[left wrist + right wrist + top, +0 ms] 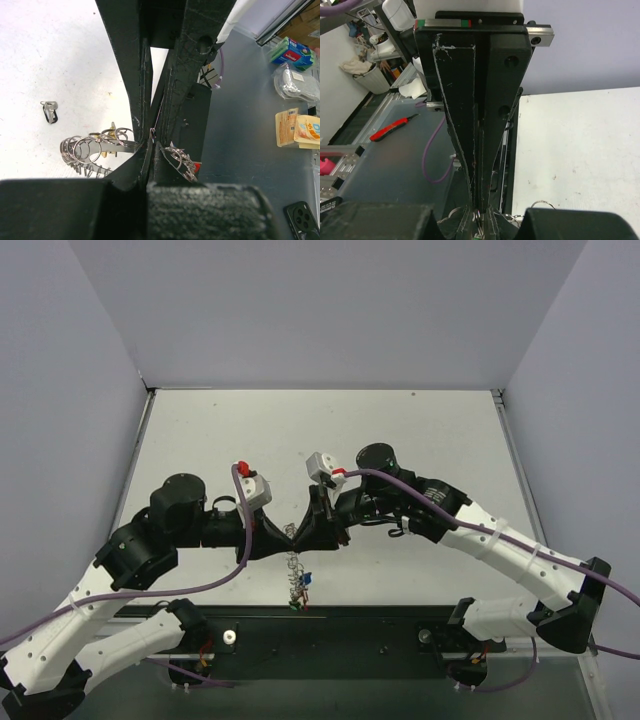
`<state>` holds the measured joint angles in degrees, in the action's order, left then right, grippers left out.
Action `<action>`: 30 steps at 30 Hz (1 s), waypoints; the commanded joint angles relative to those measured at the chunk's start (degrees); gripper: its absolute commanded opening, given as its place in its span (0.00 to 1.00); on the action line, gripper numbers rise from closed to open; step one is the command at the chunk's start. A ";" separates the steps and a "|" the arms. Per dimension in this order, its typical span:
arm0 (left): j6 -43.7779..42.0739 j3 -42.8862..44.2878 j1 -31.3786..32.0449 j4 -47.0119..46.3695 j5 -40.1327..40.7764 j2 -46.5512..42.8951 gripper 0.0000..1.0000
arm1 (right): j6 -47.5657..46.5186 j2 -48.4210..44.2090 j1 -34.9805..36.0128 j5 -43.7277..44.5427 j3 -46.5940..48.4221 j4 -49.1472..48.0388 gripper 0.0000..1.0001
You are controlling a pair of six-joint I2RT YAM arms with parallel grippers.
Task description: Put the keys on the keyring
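Both grippers meet tip to tip above the table's near middle. My left gripper (281,538) is shut on the keyring (293,562), a silvery coil that hangs down from the pinch. My right gripper (306,532) faces it, jaws closed onto the same ring wire. Keys (299,592) with blue, red and green heads dangle at the ring's lower end. In the left wrist view the keyring (82,150) bulges left of my left gripper (151,138), with keys (182,161) to the right. In the right wrist view only a sliver of ring wire (480,223) shows at my right gripper (479,219).
One loose silver key with a dark head (49,111) lies on the white table (330,430). Grey walls enclose the table on three sides. Off the table are packets (295,127), a phone (302,220) and a red-handled tool (392,127).
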<state>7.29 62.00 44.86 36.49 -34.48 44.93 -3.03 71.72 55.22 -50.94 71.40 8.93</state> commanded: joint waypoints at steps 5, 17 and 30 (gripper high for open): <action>-1.05 4.80 0.31 -5.20 1.96 -1.07 0.00 | -1.37 0.00 0.50 -3.03 2.08 -0.23 0.24; -1.31 6.38 0.31 -4.76 -0.06 0.95 0.00 | -1.02 0.52 0.50 -1.98 3.13 0.92 0.00; 2.28 -2.66 0.23 -4.67 13.28 -1.24 0.09 | -0.49 0.26 0.24 6.46 -2.04 0.30 0.44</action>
<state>7.07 63.57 44.99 33.47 -30.48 44.95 -3.07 72.51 55.22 -47.90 72.05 10.70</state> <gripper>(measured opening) 0.020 0.279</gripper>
